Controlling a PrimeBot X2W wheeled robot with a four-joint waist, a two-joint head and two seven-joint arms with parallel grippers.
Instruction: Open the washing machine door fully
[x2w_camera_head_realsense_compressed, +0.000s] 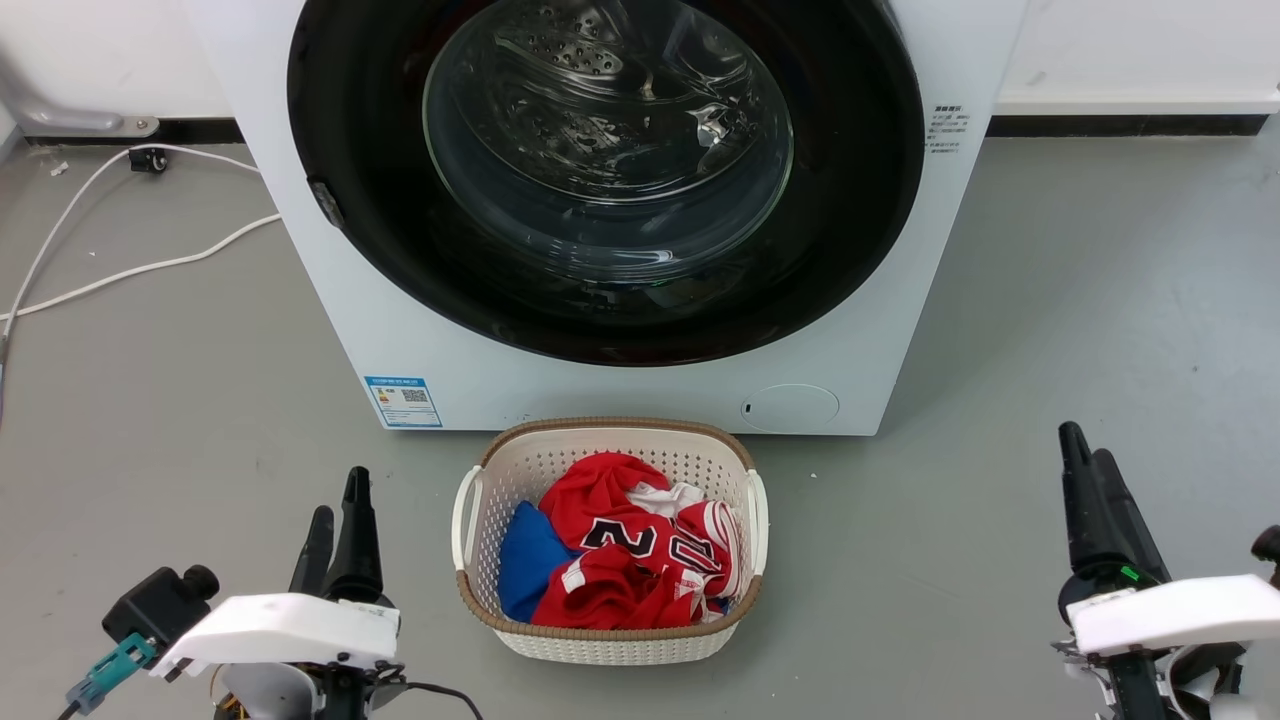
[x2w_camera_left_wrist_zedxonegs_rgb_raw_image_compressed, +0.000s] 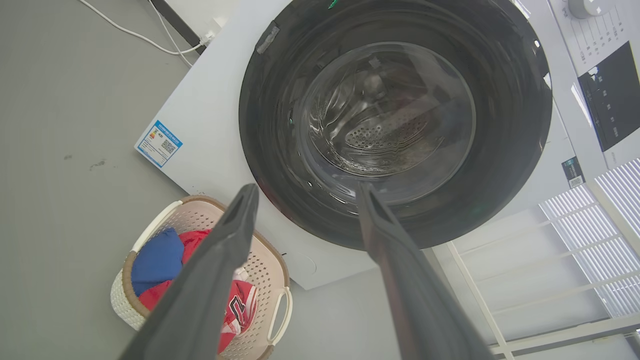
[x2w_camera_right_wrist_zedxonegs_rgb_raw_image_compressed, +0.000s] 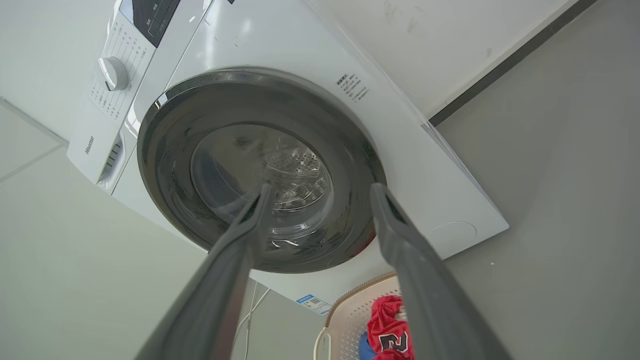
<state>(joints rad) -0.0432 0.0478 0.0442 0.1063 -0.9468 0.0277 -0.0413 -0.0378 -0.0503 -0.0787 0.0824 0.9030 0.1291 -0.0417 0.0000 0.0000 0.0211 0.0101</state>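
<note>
The job has not started yet. The big round shiny black washing machine door (x2w_camera_head_realsense_compressed: 605, 170) with the clear glass bowl in its middle looks shut. It sits flat against the front of the white washing machine (x2w_camera_head_realsense_compressed: 420, 340), and no gap shows around its edge in any view. So all of the work is left: get hold of the door, pull it loose, and swing it wide open.

Both arms are low and far back from the machine. In the head view the left end effector (x2w_camera_head_realsense_compressed: 340, 492) is at the bottom left. The right end effector (x2w_camera_head_realsense_compressed: 1087, 442) is at the bottom right. Both hang over the grey floor (x2w_camera_head_realsense_compressed: 1050, 300) and point up toward the machine. Neither one touches the door. The two wrist views look along the long dark fingers, which are spread apart with nothing between them.

A small grey tab (x2w_camera_head_realsense_compressed: 325, 200) sits on the left edge of the door (maybe the place to pull, but I cannot tell for sure).

A white plastic basket with a brown woven rim (x2w_camera_head_realsense_compressed: 600, 645) stands on the floor just in front of the machine, between the two arms. It holds a red sports shirt (x2w_camera_head_realsense_compressed: 620, 560) and a blue cloth (x2w_camera_head_realsense_compressed: 525, 560). I think the door could pass close above it when it swings
</note>
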